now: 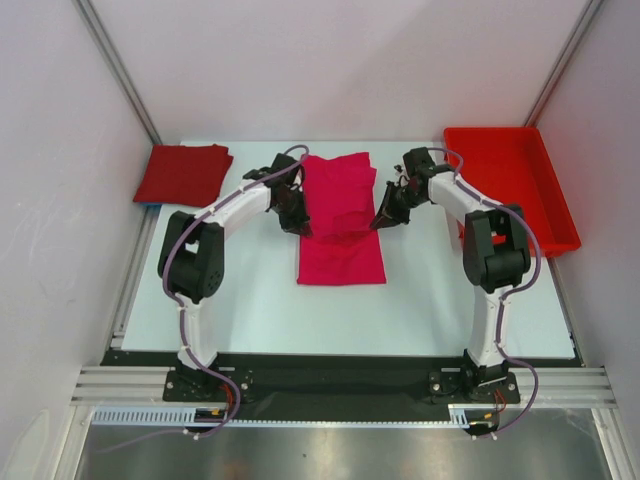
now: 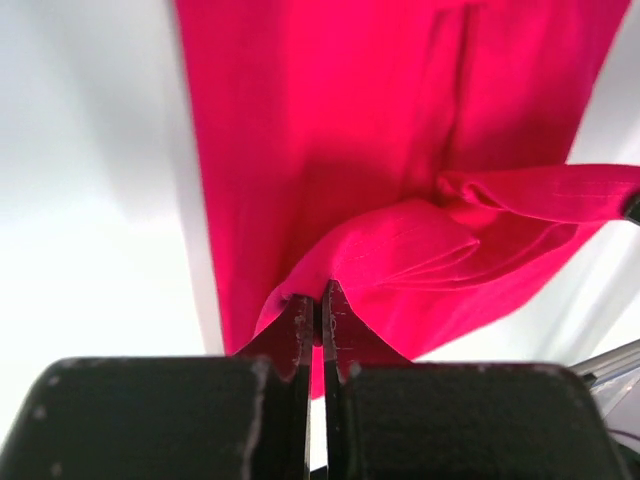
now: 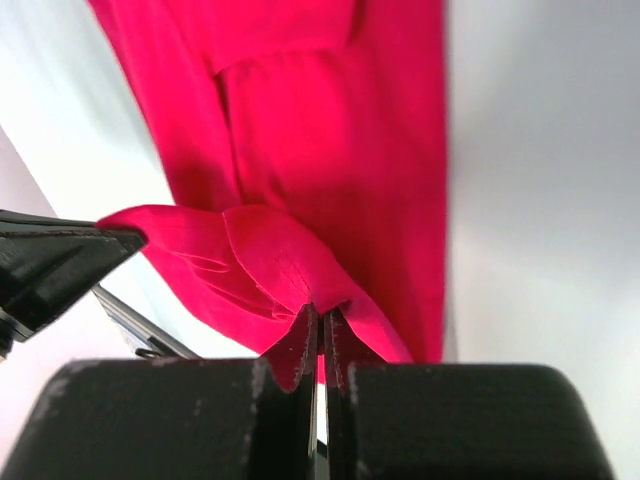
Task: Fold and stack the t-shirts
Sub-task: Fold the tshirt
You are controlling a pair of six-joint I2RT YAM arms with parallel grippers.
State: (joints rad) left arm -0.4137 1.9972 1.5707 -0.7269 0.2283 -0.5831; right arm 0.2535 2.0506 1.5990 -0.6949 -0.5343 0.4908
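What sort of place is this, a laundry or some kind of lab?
Probably a robotics lab test cell: a white table walled by plain panels, a left arm and right arm bolted at its near edge, and a pink t-shirt, a crimson t-shirt and a red tray as props.

Two t-shirts: one magenta-pink t-shirt (image 1: 340, 215), caught between both pairs of fingers, and one crimson t-shirt (image 1: 183, 173), well outside the left fingers (image 2: 302, 335). One red tray (image 1: 500, 175) sits outside the right fingers (image 3: 305, 345). Two arms, a left arm (image 1: 190, 260) and a right arm (image 1: 495, 250), carry two fingers each. One surface (image 1: 430, 310).
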